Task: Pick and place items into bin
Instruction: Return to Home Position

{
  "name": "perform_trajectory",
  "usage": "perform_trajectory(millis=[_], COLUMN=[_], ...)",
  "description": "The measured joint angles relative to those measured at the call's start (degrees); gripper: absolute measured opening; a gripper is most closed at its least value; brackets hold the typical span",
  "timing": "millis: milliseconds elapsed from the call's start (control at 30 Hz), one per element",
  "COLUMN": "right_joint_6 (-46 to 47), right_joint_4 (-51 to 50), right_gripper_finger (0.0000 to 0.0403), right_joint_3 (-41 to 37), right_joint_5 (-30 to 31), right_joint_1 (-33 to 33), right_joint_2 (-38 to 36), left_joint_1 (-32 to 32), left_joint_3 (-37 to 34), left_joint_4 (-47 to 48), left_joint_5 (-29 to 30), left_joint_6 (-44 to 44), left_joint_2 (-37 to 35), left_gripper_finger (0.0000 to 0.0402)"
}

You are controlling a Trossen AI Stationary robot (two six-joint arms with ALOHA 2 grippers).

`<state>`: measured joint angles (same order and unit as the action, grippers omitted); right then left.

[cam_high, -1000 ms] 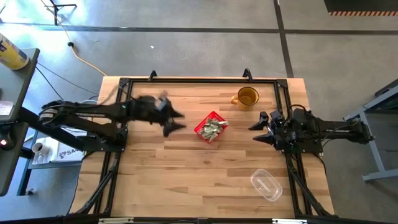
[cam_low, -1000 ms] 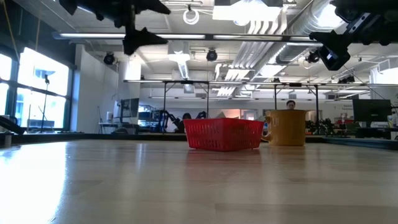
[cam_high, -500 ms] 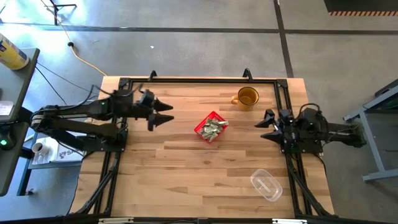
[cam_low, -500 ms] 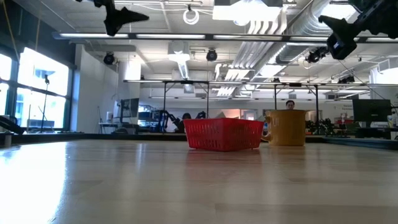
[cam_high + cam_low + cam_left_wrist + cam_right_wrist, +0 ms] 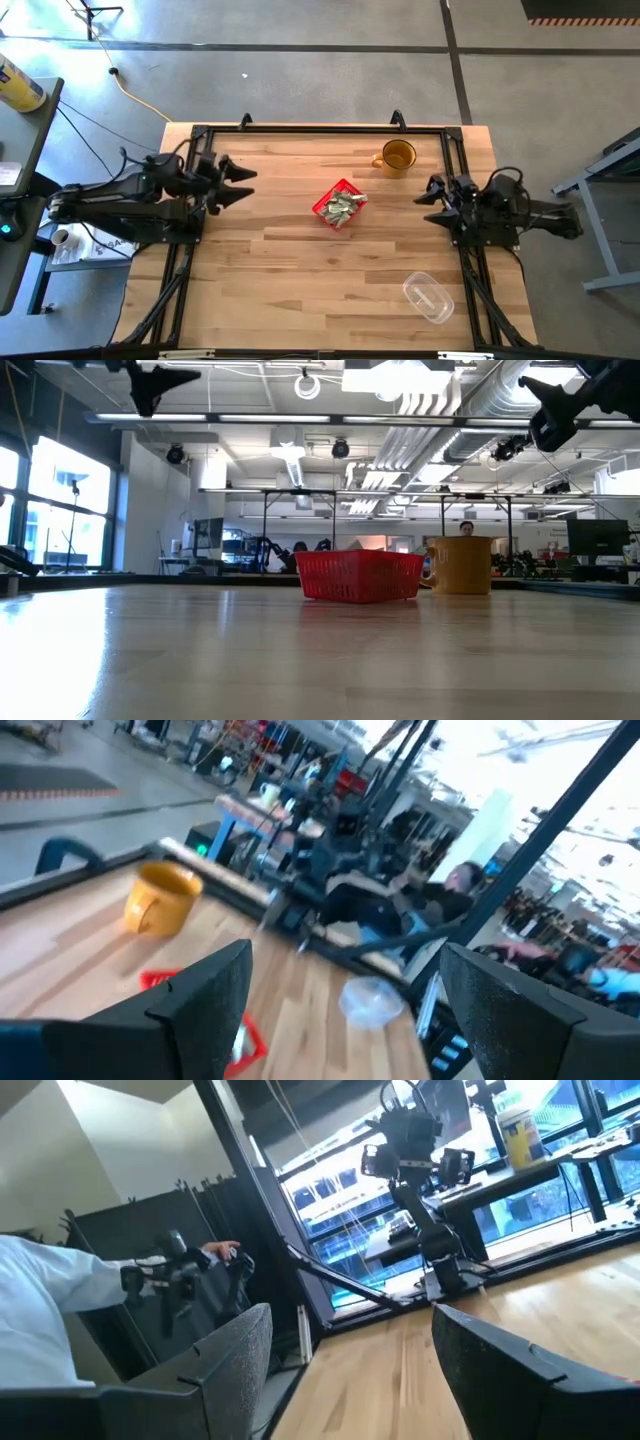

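The red bin [image 5: 338, 207] stands at the table's middle, and the pale green-and-white wrapped items [image 5: 344, 203] lie heaped inside it. In the low view the bin [image 5: 360, 577] hides them behind its wall. My left gripper [image 5: 245, 184] hangs open above the table's left part, well clear of the bin; in the low view it shows high up [image 5: 160, 375]. My right gripper [image 5: 425, 197] is open too, raised near the right edge [image 5: 553, 415]. The left wrist view [image 5: 340, 1010] catches only a corner of the bin [image 5: 158, 981].
An amber mug [image 5: 397, 157] stands toward the far edge, right of the bin. A clear plastic container [image 5: 428, 298] lies near the right near corner. A black frame [image 5: 320, 128] runs around the table. A person's sleeve [image 5: 50, 1300] shows in the room beyond.
My left gripper has drawn back from beside the bin toward the table's left edge and risen a little. My right gripper has pulled slightly toward the right edge and upward. The bin and its contents have stayed where they were.
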<state>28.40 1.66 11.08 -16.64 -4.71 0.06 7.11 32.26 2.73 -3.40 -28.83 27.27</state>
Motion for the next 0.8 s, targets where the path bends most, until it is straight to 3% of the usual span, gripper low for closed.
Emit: perform_trajectory(millis=[267,333,600,800], right_joint_6=[-0.1,-0.2,-0.2,-0.3], right_joint_4=[6.1,0.6,0.2,0.1], right_gripper_finger=[0.0267,0.0267,0.0267,0.0267], right_joint_3=[-10.4,-10.0,-10.1,-10.2], right_joint_5=[0.0,0.5,5.8,7.4], right_joint_1=[-0.6,-0.6,0.2,0.2], right_joint_2=[0.0,0.1,-0.1,-0.1], left_joint_1=[0.0,0.0,0.0,0.0], left_joint_3=[-10.4,-11.8,-15.0,-20.3], left_joint_4=[2.4,5.1,20.0,20.9], left_joint_5=[0.0,0.0,0.0,0.0], left_joint_6=[0.0,0.0,0.0,0.0], left_joint_2=[-5.1,-6.8,-15.2,-21.4], left_gripper_finger=[0.0356,0.0356,0.0356,0.0356])
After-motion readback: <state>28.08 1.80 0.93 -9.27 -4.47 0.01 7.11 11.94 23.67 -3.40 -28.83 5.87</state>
